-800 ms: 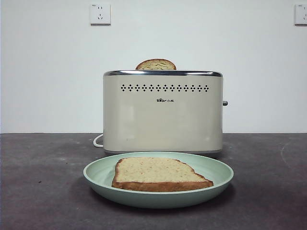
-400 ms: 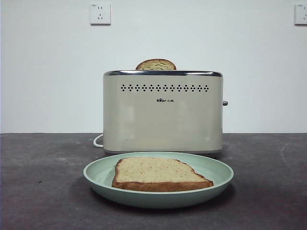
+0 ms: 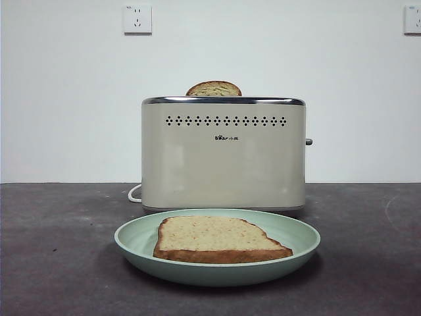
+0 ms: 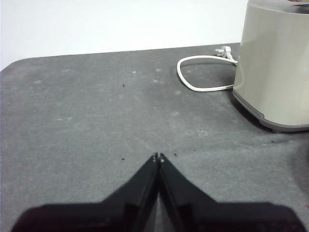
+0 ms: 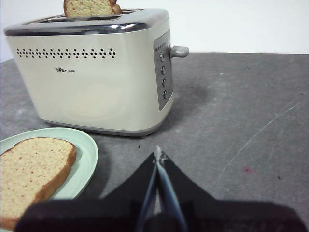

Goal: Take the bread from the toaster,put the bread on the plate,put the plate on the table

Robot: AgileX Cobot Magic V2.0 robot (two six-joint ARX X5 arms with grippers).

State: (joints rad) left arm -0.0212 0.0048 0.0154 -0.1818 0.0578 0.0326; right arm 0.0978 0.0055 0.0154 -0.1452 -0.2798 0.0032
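Observation:
The bread lies flat on the pale-green plate, which rests on the dark grey table just in front of the cream toaster. In the right wrist view the bread, the plate and the toaster show ahead of my right gripper, which is shut with nothing in it and stands apart from the plate. My left gripper is shut and empty over bare table, off to the toaster's cord side. Neither arm shows in the front view.
A second brown-crusted slice pokes up from the toaster's slot, also seen as a slice in the right wrist view. A white cord loops on the table beside the toaster. Wall sockets sit on the white wall behind.

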